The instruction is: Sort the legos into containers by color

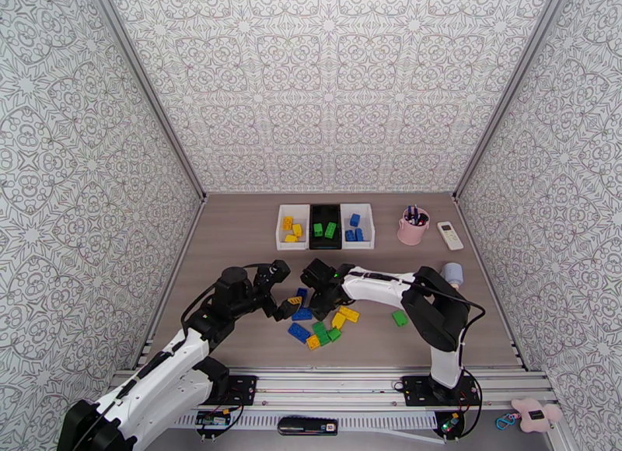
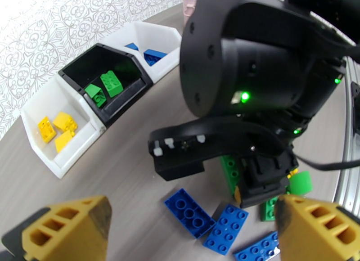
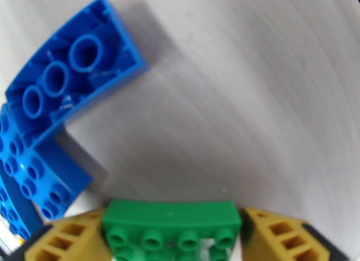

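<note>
The right gripper (image 3: 173,237) pinches a green brick (image 3: 171,214) close to the desk (image 3: 234,100), beside two blue bricks (image 3: 67,73). Facing it, the left gripper (image 2: 189,230) hangs spread wide and empty by the loose pile (image 1: 319,326). At the back stand a white bin (image 1: 281,225) with yellow bricks, a black bin (image 1: 325,246) with green, and another white bin (image 1: 371,225) with blue.
</note>
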